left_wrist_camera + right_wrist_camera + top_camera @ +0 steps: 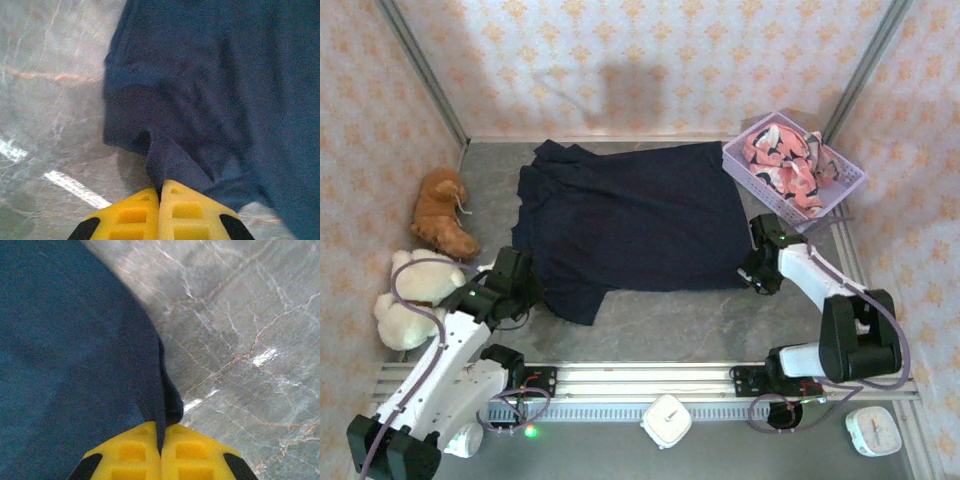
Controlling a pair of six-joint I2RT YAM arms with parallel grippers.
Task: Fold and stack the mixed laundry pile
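Now | step: likely first fold, navy garment (630, 215) | left gripper (160, 192) + right gripper (161, 436) pinching its near edge | next: lift both evenly

The navy garment (210, 100) is cut off by the left wrist view's top and right edges.

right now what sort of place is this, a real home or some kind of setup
Probably a staged robot test booth, not a real home: wallpapered panels held by bare metal posts, robot arms bolted to a rail at the table edge, and a dark blue garment spread out for folding.
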